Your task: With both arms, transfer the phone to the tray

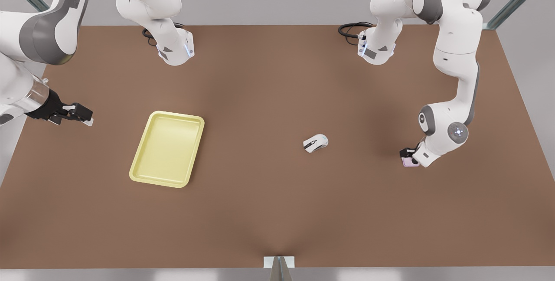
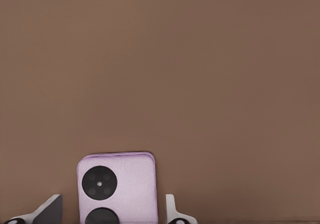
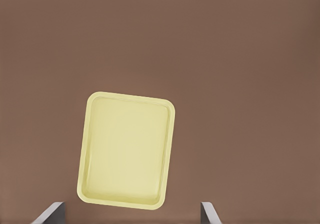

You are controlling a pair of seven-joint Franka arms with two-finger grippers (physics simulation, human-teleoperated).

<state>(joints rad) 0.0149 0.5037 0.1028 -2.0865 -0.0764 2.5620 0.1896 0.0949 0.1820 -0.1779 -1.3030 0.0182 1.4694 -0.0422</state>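
The pale pink-lilac phone [image 1: 410, 162] lies flat on the brown table at the front view's right, its two black circles showing in the left wrist view [image 2: 131, 184]. My left gripper [image 1: 407, 155] is down over it, open, with one finger on each side of the phone [image 2: 112, 215] and a small gap to each. The pale yellow tray [image 1: 167, 148] lies empty at the front view's left. My right gripper [image 1: 83, 116] hovers open to the left of the tray, which the right wrist view shows [image 3: 125, 151] beyond its spread fingertips [image 3: 131, 216].
A white computer mouse [image 1: 315, 143] lies on the table between the tray and the phone. Both arm bases and black cables [image 1: 349, 30] stand along the far edge. The phone lies well in from the table's right edge in the front view.
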